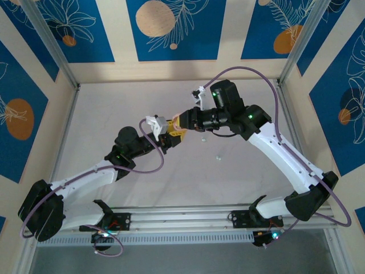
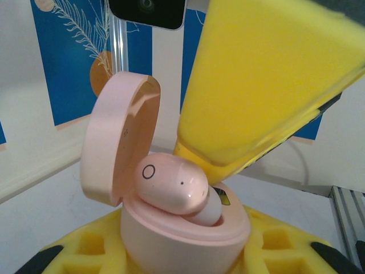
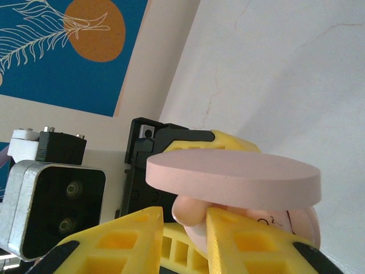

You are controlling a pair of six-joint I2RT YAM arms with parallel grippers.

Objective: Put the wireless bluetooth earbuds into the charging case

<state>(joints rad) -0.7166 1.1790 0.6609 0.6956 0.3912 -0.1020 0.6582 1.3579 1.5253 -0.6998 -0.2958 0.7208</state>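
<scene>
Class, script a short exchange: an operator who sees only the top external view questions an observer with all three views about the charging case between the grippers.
Operator: Is the case open?
Observer: Yes, the pale pink rounded plastic charging case has its lid hinged up.
Operator: Anything inside?
Observer: One glossy pink plastic earbud lies tilted in it, above the rim.
Operator: Is it gripped?
Observer: No, the right gripper is open beside it.

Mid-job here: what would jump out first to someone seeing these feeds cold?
The open pink charging case, close up in the left wrist view, with a pink earbud lying not fully seated in its well. In the right wrist view the right gripper is open beside that earbud under the lid; overhead, it meets the left gripper above mid-table.
</scene>
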